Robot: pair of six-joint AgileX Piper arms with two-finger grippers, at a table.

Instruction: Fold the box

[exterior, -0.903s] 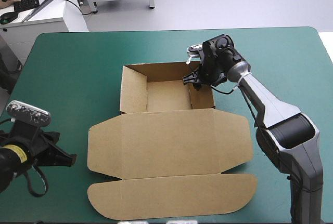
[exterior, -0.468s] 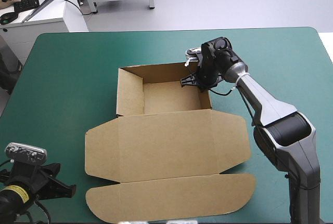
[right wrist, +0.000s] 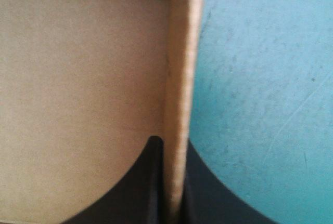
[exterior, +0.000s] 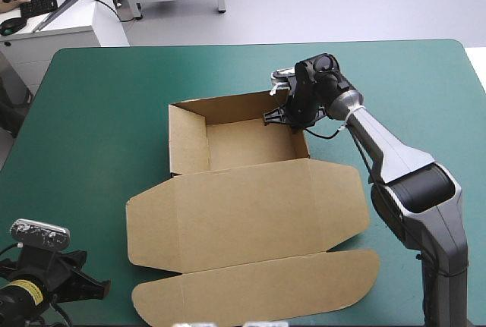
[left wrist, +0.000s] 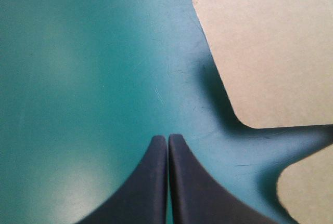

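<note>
The brown box (exterior: 243, 213) lies mid-table as an open tray with raised walls at the back. Its lid and front flap lie flat toward the near edge. My right gripper (exterior: 284, 115) reaches down at the far end of the tray's right wall. In the right wrist view its black fingers (right wrist: 153, 182) stand on either side of that wall (right wrist: 182, 52), pinching the board. My left gripper (exterior: 95, 287) sits low over the cover near the table's front left corner. Its fingers (left wrist: 156, 182) meet in a point, holding nothing. The lid's rounded corner (left wrist: 270, 52) lies just ahead of them.
Teal-green cover (exterior: 91, 114) shows to the left of the box and behind it. The front flap's rounded end (left wrist: 307, 187) lies close beside my left gripper. A white desk (exterior: 68, 23) stands beyond the table's far left corner.
My right gripper has shut on the tray's right wall. The box has shifted a little to the left and turned slightly. My left arm has drawn back toward the near left corner.
</note>
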